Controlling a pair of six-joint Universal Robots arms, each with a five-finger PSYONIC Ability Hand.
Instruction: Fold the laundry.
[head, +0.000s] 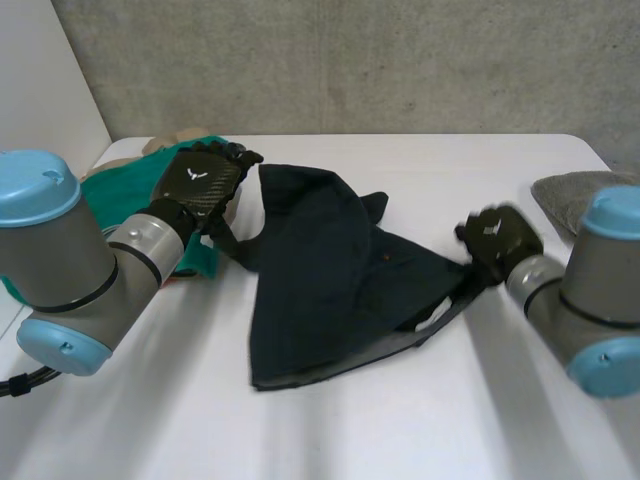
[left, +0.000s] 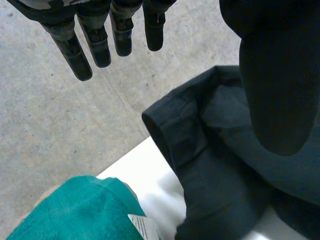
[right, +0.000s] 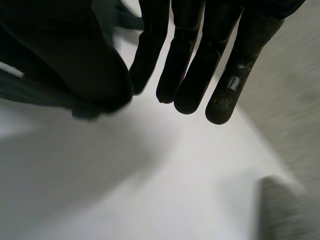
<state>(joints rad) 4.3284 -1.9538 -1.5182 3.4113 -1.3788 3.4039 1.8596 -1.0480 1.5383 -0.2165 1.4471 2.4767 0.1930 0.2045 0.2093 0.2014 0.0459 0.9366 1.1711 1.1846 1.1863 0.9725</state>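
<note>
Dark garment (head: 320, 270): centre of frame in the head view, lying loose and rumpled on the white tabletop (head: 400, 430). It makes a rough wedge, narrow end at upper centre, wide hem toward lower centre. It is not flat, with ridges across the middle and a turned-over strip along the lower right edge. No fold made yet, by the look of it.

Left robot hand (head: 200, 182): upper left, over the edge of a teal cloth (head: 115, 195) and just beside the garment's upper-left edge. In the wrist view its fingers (left: 75, 55) are straight and spread, holding nothing. A doubled hem of the garment lies on the thumb side, apart from the fingertips. Released.

Right robot hand (head: 497, 238): right of centre, at the garment's right-hand corner. In the wrist view its fingers (right: 185, 60) are straight and relaxed over bare tabletop. Dark cloth is bunched on the thumb side. Reads as holding the corner.

Grey cloth (head: 570, 192): far right edge, well apart from the work.

Judgement: the step in hand is taking hold and laying out, so the task is barely started. Next, the left hand needs to close on the upper-left hem while the right keeps hold of its corner, then both draw the garment flat before any fold. The left must take only dark cloth, not the teal just beside it.
</note>
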